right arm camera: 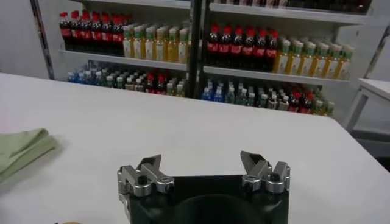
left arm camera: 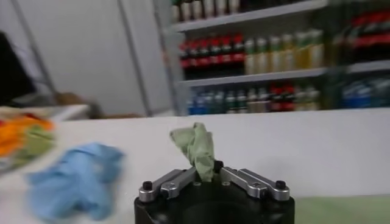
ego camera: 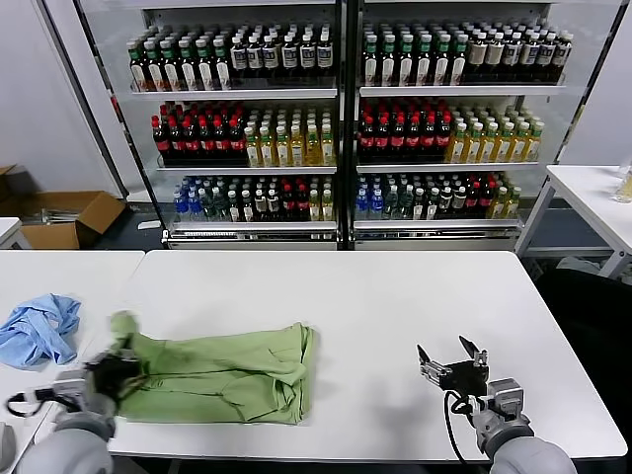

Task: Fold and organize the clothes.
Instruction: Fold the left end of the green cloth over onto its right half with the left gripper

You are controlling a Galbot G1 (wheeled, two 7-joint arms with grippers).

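The left gripper (ego camera: pixel 117 373) is clamped on a raised corner of the green shirt (ego camera: pixel 227 370), which lies partly folded along the table's (ego camera: pixel 375 306) near edge. The right gripper (ego camera: pixel 451 360) hovers empty with jaws wide near the table's near right corner, well apart from the shirt. A blue cloth (ego camera: pixel 39 331) lies crumpled near the neighbouring table's right edge.

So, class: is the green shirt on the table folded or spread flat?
Partly folded: the green shirt lies doubled in layers, one corner pinched up by the left end effector.

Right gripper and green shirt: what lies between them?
Only bare white table between the open right gripper and the green shirt, per head view.
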